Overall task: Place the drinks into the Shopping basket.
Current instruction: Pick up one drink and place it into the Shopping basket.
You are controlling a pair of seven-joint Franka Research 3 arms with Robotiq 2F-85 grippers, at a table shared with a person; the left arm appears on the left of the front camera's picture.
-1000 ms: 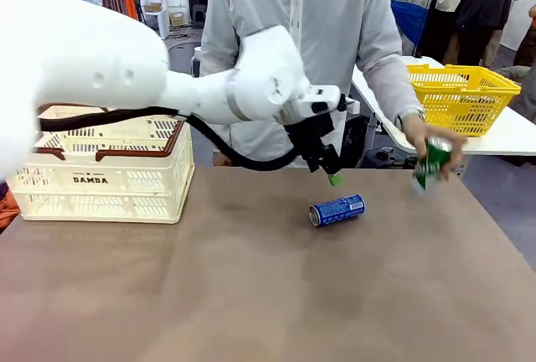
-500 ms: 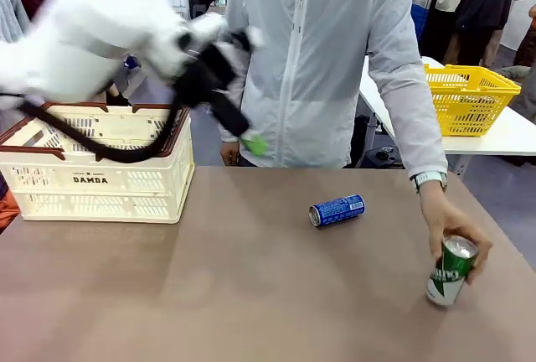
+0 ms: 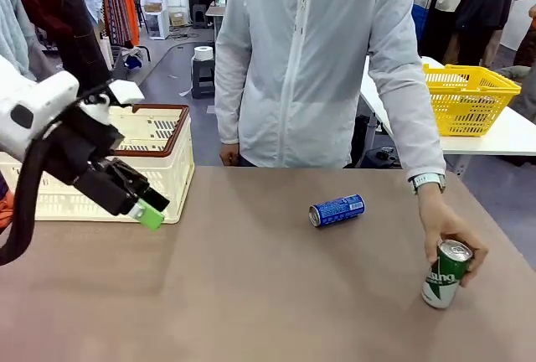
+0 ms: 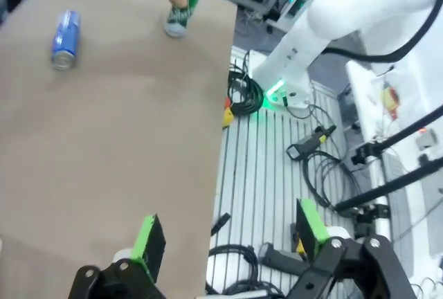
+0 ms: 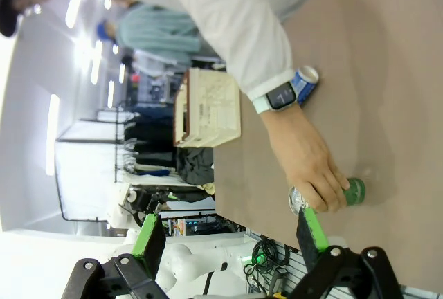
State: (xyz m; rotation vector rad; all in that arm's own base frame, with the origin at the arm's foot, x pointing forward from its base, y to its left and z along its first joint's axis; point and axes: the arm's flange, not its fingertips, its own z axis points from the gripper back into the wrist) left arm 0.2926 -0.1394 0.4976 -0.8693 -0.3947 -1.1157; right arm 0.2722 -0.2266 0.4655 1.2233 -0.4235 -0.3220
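Hanging near the left edge of the table, your left gripper gapes wide and empty; your right gripper likewise spreads wide, touching nothing.

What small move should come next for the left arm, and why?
Probably start the open, empty left end effector toward the blue can: it lies free on its side mid-table, while the person's hand grips the upright green can.

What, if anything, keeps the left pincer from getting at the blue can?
Probably nothing, so likely yes: the blue can lies on its side on bare table, apart from the person's hand gripping the green can, and the left pincer hangs open by the Shopping basket.
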